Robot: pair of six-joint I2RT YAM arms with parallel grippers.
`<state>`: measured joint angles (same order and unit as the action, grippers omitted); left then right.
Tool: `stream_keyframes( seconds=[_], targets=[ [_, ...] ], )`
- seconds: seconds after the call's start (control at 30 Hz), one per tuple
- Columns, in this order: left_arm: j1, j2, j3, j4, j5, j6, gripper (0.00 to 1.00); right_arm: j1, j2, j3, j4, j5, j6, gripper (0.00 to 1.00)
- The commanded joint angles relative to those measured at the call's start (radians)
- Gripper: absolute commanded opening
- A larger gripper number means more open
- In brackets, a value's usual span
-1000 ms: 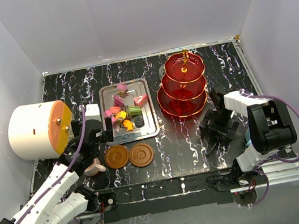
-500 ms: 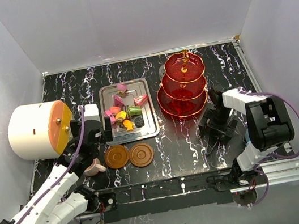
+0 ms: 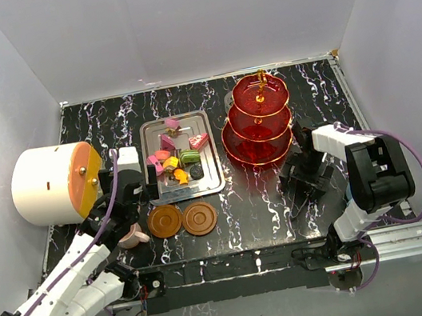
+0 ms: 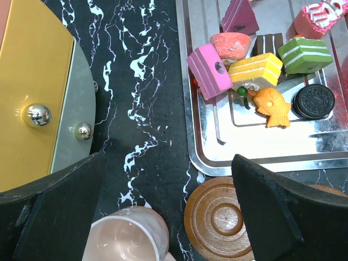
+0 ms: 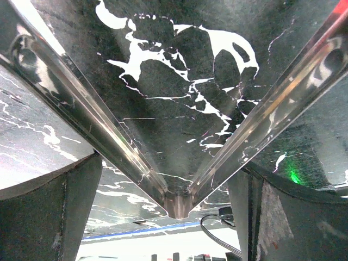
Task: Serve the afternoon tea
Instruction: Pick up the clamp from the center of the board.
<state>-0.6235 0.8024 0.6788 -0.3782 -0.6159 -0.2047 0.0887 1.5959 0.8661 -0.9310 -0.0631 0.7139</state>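
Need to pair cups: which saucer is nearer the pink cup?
The left saucer, close beside the cup; the other saucer lies farther right.

Black marble tabletop (image 3: 260, 210), white-veined, is boxed in by plain white walls (image 3: 173, 26) on three sides. Flat silver tray (image 3: 189, 123) is laid left of centre, long side front to back, raised rim all round. Big white drum (image 3: 41, 185) is set on its side at the left edge, apart from the tray, orange face (image 3: 87, 181) turned toward it. Two shiny ball knobs (image 4: 37, 115) are seen in the left wrist view, one on the orange, one on the grey band beside it. Aluminium rail (image 3: 411, 238) is mounted at the near-right edge.
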Motion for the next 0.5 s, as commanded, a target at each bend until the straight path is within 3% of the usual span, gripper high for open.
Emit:
stream_keyframes(
  seconds=[0.0, 0.47],
  targets=[
    [0.007, -0.023, 0.015, 0.008, 0.016, -0.004, 0.99, 0.001, 0.032, -0.003, 0.151, 0.108, 0.041, 0.91],
    [0.007, -0.016, 0.013, 0.012, 0.031, -0.002, 0.99, 0.002, -0.068, -0.14, 0.197, 0.047, 0.092, 0.73]
  ],
)
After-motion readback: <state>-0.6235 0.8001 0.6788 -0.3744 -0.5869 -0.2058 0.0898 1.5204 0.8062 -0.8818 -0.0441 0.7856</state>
